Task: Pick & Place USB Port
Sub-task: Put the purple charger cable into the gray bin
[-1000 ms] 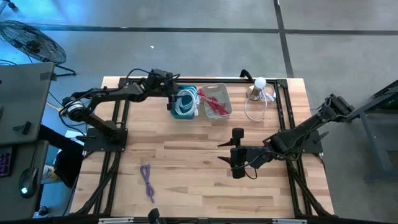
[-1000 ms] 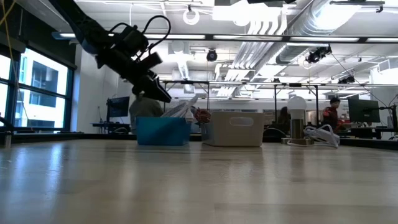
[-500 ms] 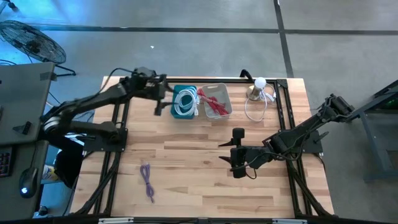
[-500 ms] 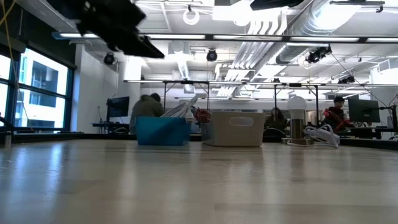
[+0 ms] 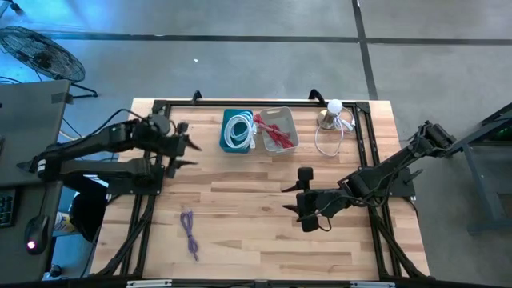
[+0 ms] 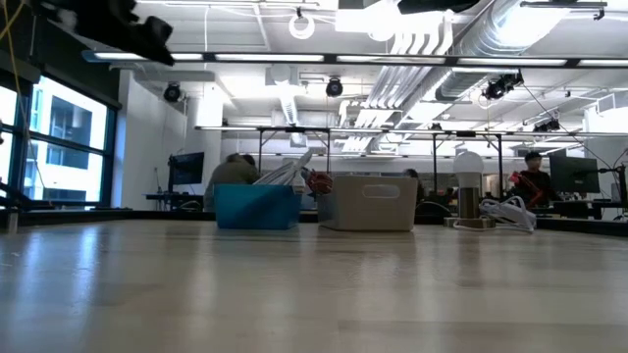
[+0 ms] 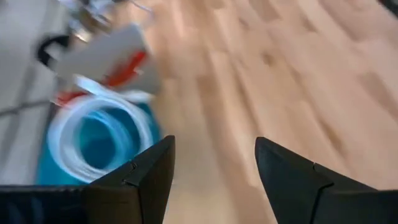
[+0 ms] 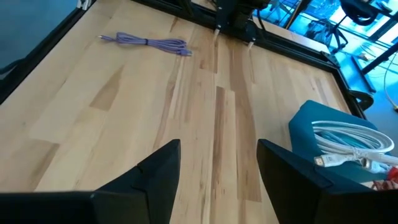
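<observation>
High view showed us the left gripper (image 5: pixel 182 148), fingers apart and empty, pulled back left from the blue bin (image 5: pixel 237 130) holding the white cable (image 5: pixel 238 130), so that drop looked done; right gripper (image 5: pixel 290 198) waited open mid-table.

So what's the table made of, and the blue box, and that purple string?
The table looks like pale wood: plank lines and grain, slightly glossy finish. The blue bin seems to be smooth plastic, though felt or card is possible. The purple cable looks rubbery or plastic-coated, bundled in a thin bendy strand.
</observation>
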Controlling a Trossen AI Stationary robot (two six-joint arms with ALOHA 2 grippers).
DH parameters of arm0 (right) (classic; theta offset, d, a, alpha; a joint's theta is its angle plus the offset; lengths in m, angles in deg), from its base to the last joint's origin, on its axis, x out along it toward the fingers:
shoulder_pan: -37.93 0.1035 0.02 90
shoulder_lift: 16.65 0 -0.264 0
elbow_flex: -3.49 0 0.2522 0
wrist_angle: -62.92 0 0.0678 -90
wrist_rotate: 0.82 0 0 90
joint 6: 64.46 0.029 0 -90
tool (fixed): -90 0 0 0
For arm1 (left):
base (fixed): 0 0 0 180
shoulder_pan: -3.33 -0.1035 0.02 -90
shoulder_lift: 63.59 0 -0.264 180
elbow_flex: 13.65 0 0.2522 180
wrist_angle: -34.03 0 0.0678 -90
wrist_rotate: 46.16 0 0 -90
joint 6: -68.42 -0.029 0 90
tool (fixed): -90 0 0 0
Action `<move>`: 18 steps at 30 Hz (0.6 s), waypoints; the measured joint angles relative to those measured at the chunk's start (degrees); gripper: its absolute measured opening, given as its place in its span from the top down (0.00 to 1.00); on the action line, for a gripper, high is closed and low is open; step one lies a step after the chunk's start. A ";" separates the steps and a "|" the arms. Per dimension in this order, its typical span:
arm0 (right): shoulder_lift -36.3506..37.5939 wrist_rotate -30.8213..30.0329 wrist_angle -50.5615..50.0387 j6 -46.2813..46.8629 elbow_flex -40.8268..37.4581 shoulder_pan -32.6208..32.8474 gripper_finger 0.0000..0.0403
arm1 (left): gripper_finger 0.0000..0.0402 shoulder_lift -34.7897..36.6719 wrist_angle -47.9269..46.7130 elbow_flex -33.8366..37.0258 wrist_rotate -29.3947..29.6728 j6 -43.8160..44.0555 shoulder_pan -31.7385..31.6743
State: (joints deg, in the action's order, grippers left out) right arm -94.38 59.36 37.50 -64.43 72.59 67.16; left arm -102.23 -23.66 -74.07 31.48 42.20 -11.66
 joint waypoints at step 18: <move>0.00 -0.03 0.07 1.27 0.00 -0.24 0.49 | 0.46 0.57 -1.79 14.76 2.56 22.42 25.33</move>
State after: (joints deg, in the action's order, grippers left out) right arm -94.38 59.33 37.56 -63.16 72.59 66.92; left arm -101.66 -25.45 -59.31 34.04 64.62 13.67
